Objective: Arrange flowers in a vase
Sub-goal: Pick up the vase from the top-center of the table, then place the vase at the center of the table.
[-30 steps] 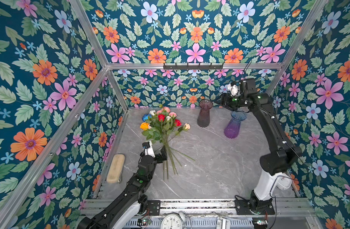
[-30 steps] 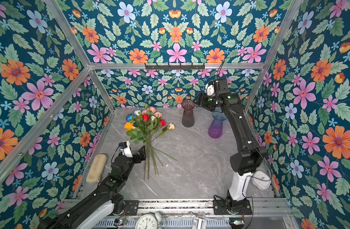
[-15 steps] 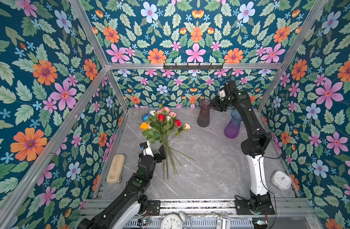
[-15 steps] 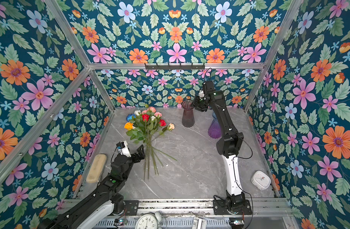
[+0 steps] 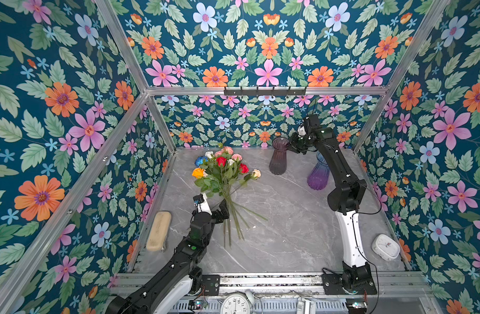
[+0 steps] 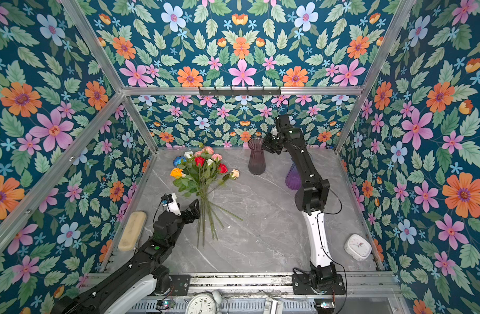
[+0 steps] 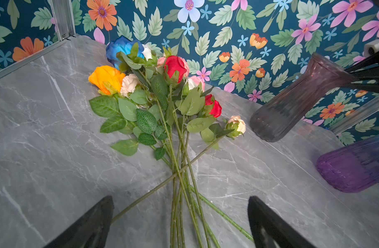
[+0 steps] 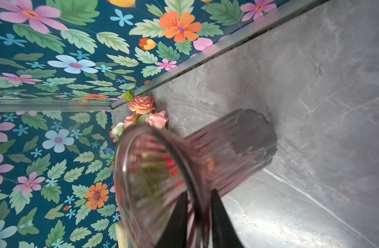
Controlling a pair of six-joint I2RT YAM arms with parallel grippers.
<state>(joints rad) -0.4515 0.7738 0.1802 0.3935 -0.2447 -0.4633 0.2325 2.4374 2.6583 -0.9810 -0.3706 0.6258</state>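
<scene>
Beside left end effector: flowers lying flat.

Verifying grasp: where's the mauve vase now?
In both top views the mauve vase stands at the table's back, between the flowers and the purple vase; the right claw pinches its rim.

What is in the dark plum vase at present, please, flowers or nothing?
Empty: nothing rises from the plum vase; the flowers all lie on the table.
</scene>
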